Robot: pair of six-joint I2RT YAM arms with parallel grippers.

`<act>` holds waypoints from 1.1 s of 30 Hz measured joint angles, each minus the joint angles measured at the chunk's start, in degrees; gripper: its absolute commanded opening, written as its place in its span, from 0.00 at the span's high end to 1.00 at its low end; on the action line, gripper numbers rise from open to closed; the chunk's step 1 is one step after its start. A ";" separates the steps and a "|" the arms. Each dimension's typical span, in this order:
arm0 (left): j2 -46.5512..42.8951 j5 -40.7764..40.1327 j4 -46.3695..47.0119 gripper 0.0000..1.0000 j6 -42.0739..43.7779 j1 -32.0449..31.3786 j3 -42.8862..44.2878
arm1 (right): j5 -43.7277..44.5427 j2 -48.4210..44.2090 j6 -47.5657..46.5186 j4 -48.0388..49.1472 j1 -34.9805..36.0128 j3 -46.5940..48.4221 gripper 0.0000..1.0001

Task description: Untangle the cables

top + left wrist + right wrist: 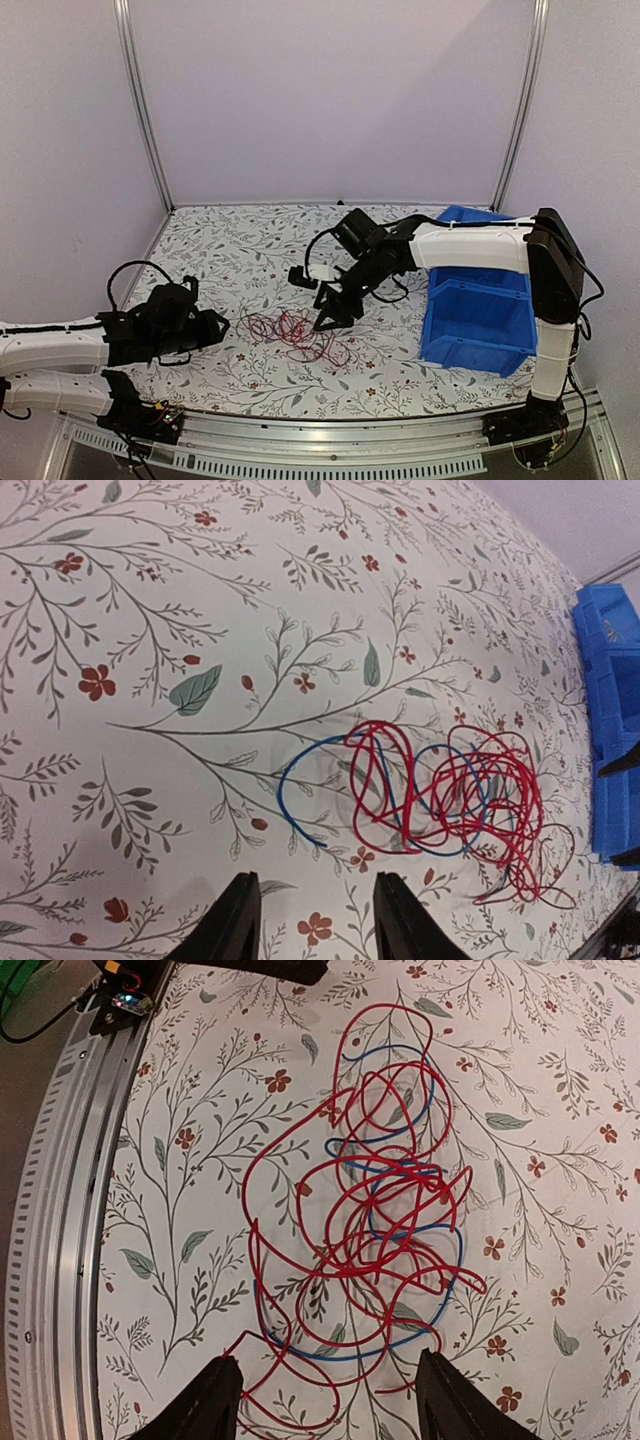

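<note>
The cables (296,333) lie as a loose clump of thin red and blue wires on the flowered tablecloth, between the two arms. In the left wrist view the cables (450,798) rest ahead and to the right of my left gripper (315,925). It is open with only bare cloth between its fingers. A blue loop end lies nearest to it, apart from the fingers. My right gripper (330,1405) hovers over the clump's right edge, open wide. Low red loops of the cables (380,1220) lie on the cloth between its fingers (212,1400).
A blue plastic bin (478,310) stands at the right of the table, also at the right edge of the left wrist view (610,700). A metal rail (60,1220) runs along the table's near edge. White walls enclose the back and sides.
</note>
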 measured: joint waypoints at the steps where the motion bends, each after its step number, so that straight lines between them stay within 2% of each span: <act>1: 1.16 0.13 -0.02 0.66 -0.26 0.57 0.00 | 0.07 -0.02 -0.07 0.20 0.22 -0.37 0.36; 8: 11.30 1.84 4.66 0.62 0.83 2.45 -0.04 | 0.48 0.00 -0.37 1.03 1.81 -3.74 0.35; 12: 17.49 1.27 8.74 0.65 4.42 3.21 0.63 | 0.39 -0.02 -0.35 1.53 2.27 -4.55 0.34; 17: 26.93 0.31 10.58 0.66 10.27 3.96 5.68 | -1.68 -0.04 0.04 1.42 2.32 -4.52 0.31; 19: 30.42 0.96 12.07 0.71 12.74 4.04 7.65 | -2.99 -0.04 0.26 1.18 2.34 -4.48 0.28; 22: 33.70 1.81 14.29 0.88 15.04 4.13 9.49 | -4.17 -0.09 0.59 1.09 2.38 -4.44 0.24; 25: 36.44 1.70 16.02 1.00 16.83 4.24 10.97 | -4.57 -0.07 1.18 1.25 2.40 -4.35 0.16; 27: 37.33 1.57 16.68 1.00 17.31 4.31 11.52 | -4.52 0.13 1.75 1.77 2.40 -4.35 0.14; 29: 37.46 1.42 16.61 1.00 17.94 4.31 11.69 | -4.04 1.07 2.62 3.02 2.43 -4.35 0.17; 31: 36.94 1.42 15.21 1.00 18.47 4.22 12.15 | -2.67 2.67 3.37 4.33 2.45 -4.37 0.25; 33: 34.16 0.94 12.37 1.00 19.15 3.76 12.68 | -0.92 4.81 4.31 5.46 2.47 -4.52 0.39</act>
